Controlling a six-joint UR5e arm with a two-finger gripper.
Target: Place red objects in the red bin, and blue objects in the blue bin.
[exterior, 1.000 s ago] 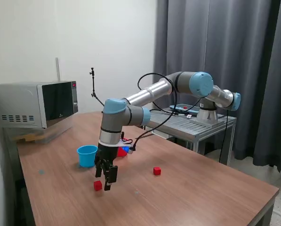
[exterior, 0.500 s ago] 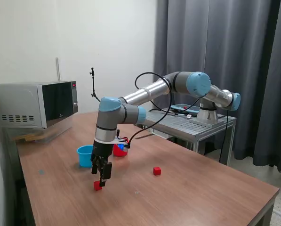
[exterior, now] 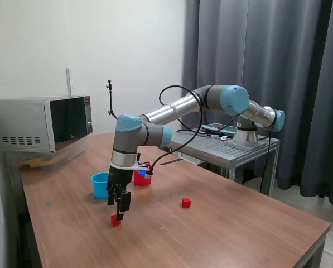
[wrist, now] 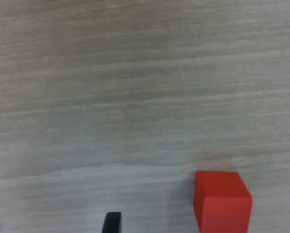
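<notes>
robot lab: ur5e arm (exterior: 172, 111), curtains (exterior: 255, 67)

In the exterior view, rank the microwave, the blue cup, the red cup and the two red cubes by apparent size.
1. microwave
2. blue cup
3. red cup, partly hidden by the arm, so this is unsure
4. red cube under the tool and the other red cube: they look alike

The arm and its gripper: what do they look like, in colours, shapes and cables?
The arm has silver tubular links with light blue caps at its rounded joints. A black cable loops along it. The gripper is black, with two narrow fingers.
</notes>
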